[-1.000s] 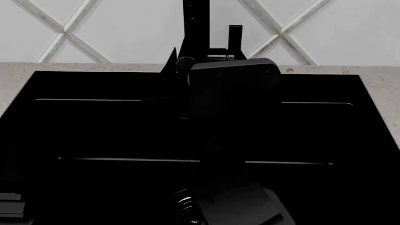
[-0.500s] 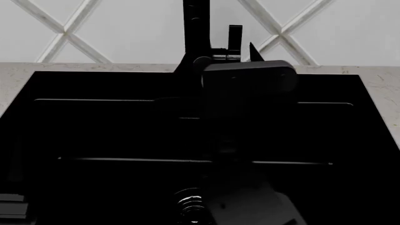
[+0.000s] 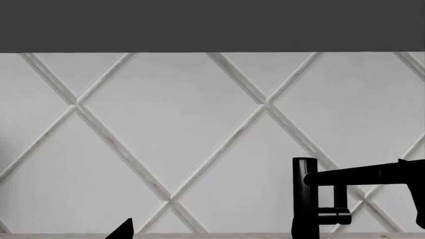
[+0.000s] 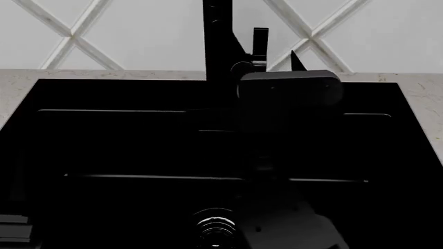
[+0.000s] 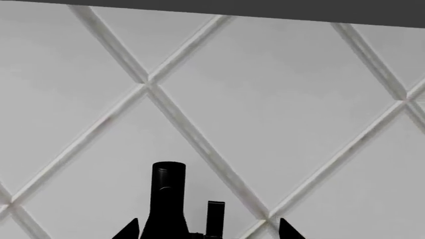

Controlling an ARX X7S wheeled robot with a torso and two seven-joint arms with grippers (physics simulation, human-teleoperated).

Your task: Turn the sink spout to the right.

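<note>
the scene is viewed by the head camera from above and in front, looking forward and down into the sink (image 4: 104, 145), with the diamond-tiled wall (image 4: 138, 36) seen along the far edge and much of the middle covered by the right arm (image 4: 287, 104). the left wrist camera is aimed level at the same tiled wall (image 3: 166, 124), from off to one side, so the sink spout (image 3: 362, 174) is seen side-on and small. the right wrist camera is held close in front of the spout (image 5: 167, 199), facing the wall (image 5: 279, 99), so the tube is viewed end-on between two tool tips. the spout and tiled wall are shared by all three views.
</note>
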